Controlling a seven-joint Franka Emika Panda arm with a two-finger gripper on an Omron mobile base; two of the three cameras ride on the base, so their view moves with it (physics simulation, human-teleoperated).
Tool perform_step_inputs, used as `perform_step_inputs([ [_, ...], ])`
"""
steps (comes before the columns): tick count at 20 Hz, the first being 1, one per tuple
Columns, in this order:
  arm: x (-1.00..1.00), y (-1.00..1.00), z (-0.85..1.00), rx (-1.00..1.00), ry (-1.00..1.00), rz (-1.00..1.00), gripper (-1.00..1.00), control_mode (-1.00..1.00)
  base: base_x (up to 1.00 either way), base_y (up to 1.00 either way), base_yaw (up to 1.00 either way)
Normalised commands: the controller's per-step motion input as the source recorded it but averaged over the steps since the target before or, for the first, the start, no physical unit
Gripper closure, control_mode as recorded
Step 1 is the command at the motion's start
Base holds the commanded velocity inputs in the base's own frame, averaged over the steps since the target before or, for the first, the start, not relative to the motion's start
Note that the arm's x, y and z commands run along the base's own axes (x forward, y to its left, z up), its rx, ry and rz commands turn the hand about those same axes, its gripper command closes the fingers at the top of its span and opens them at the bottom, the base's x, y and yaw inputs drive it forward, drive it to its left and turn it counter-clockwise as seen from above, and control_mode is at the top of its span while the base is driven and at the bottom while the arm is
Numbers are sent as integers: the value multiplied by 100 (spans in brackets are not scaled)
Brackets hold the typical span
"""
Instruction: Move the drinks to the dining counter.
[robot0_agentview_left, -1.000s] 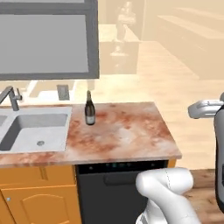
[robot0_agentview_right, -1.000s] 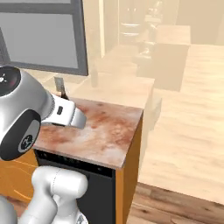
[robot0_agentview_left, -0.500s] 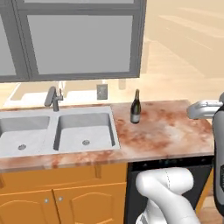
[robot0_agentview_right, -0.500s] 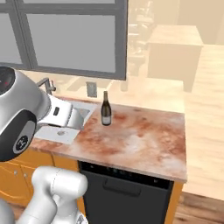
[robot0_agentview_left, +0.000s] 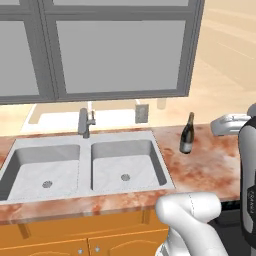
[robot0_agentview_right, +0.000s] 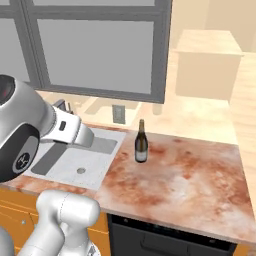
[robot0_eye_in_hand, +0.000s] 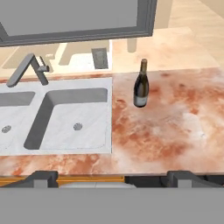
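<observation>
A dark wine bottle (robot0_agentview_left: 187, 134) (robot0_agentview_right: 141, 143) (robot0_eye_in_hand: 141, 85) with a pale label stands upright on the reddish marble counter (robot0_agentview_right: 190, 180) (robot0_eye_in_hand: 175, 127), just right of the steel double sink (robot0_agentview_left: 120, 160) (robot0_eye_in_hand: 65, 113). My gripper (robot0_eye_in_hand: 114, 179) hangs open over the counter's front edge, well short of the bottle, with nothing between its fingers. Of the drinks I see just this bottle. A pale block (robot0_agentview_right: 207, 55) stands hazily in the far room; I cannot tell whether it is the dining counter.
A grey faucet (robot0_agentview_left: 86, 122) (robot0_eye_in_hand: 26, 70) rises behind the sink, and a wall outlet (robot0_agentview_left: 141, 113) (robot0_agentview_right: 118, 114) sits to the left of the bottle. Grey glass-front cabinets (robot0_agentview_left: 120, 50) hang above. A dark dishwasher front (robot0_agentview_right: 165, 237) lies under the counter, which ends at the right.
The base has moved, so the whole picture has shifted: the double sink now sits in the middle and the bottle lies further right. The bottle stands where it was. The gripper stays open.
</observation>
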Motion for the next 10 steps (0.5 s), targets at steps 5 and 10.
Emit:
perform_step_inputs([
  [5, 0, 0, 0, 0, 0, 0, -100, 100, 100, -8, 0],
  [10, 0, 0, 0, 0, 0, 0, -100, 100, 77, -11, -1],
])
